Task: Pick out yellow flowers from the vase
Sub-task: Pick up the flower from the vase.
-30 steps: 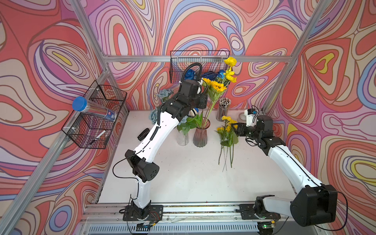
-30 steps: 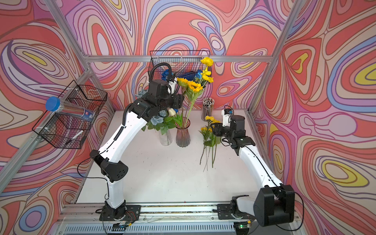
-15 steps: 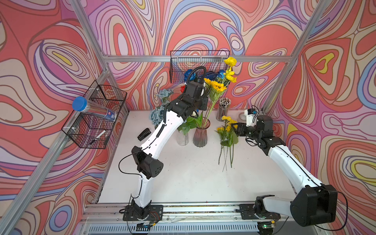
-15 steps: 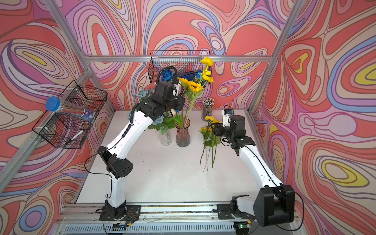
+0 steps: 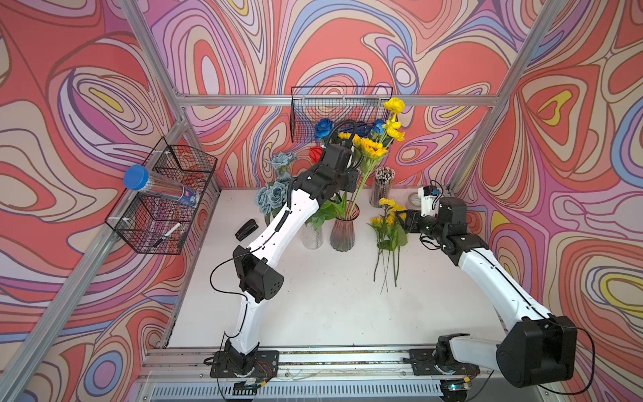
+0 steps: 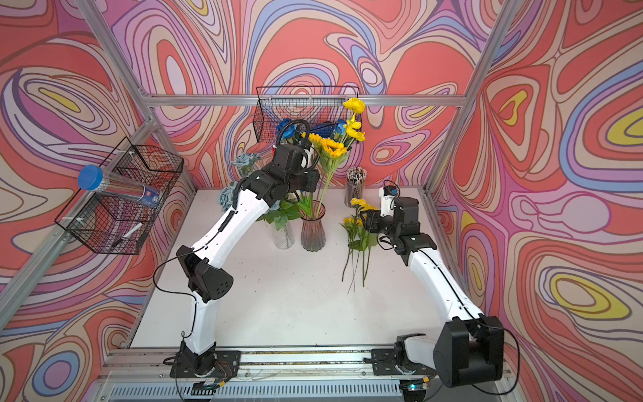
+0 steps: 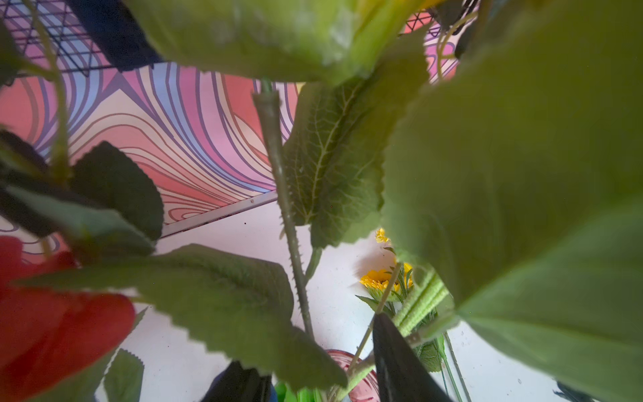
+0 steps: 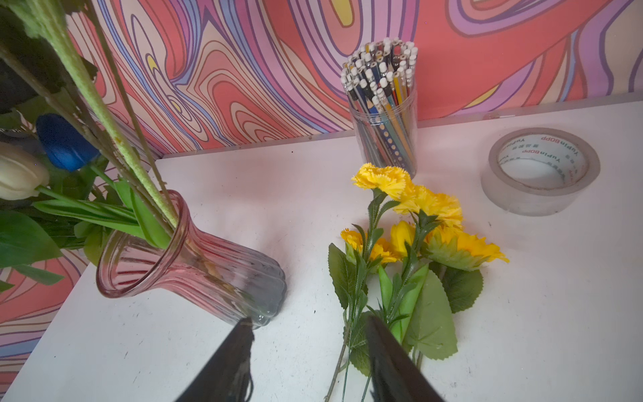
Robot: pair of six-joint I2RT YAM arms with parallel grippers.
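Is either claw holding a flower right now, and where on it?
Right gripper: open, holding nothing. Left gripper: buried among leaves and stems; whether it grips one cannot be told.

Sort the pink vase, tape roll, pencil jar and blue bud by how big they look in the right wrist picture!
1. pink vase
2. tape roll and pencil jar: too alike to rank
3. blue bud

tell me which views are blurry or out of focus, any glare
Left wrist view: the near leaves and red rose are soft blurs, while the thorny stem is sharp. Right wrist view: pink vase and picked yellow flowers are crisp. Both top views: even light, no harsh glare.
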